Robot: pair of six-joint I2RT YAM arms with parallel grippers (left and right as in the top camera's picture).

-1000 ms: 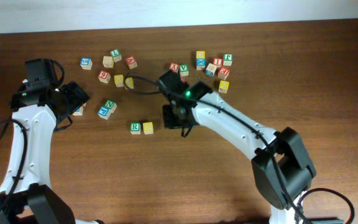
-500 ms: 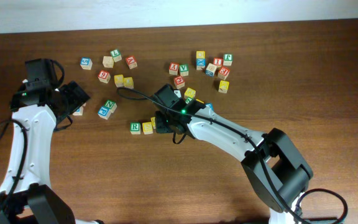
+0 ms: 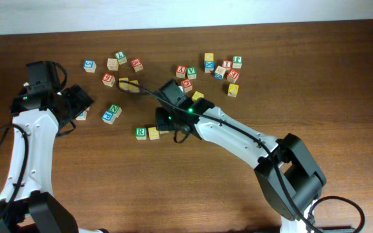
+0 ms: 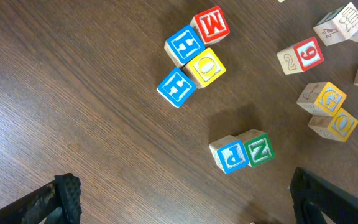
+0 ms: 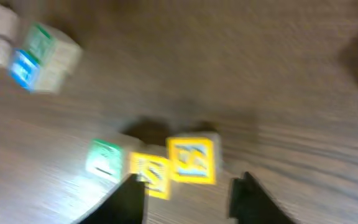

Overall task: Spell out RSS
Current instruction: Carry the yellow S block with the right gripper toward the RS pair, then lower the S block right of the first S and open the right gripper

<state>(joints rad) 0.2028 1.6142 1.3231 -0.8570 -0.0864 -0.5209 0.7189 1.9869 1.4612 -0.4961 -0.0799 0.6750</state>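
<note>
The green R cube (image 3: pixel 140 133) and a yellow cube (image 3: pixel 153 133) sit side by side at the table's middle. In the right wrist view, which is blurred, the green cube (image 5: pixel 104 158) and that yellow cube (image 5: pixel 149 174) are followed by a second yellow cube (image 5: pixel 192 160), close on their right and set slightly further back. My right gripper (image 5: pixel 189 186) stands just behind this second cube, jaws apart, with the cube beyond the fingertips. In the overhead view my right gripper (image 3: pixel 168 124) covers that cube. My left gripper (image 4: pixel 185 208) hangs open over bare wood at the left.
Several loose cubes lie scattered along the back (image 3: pixel 219 68), with more at the back left (image 3: pixel 112 63). A blue P cube and a green N cube (image 4: pixel 241 152) stand ahead of my left gripper, and a blue, yellow and red cluster (image 4: pixel 191 56) lies further off.
My right gripper has swung left and forward from the table's middle to the end of the R row. Its jaws have widened a little. The left arm has not moved.
</note>
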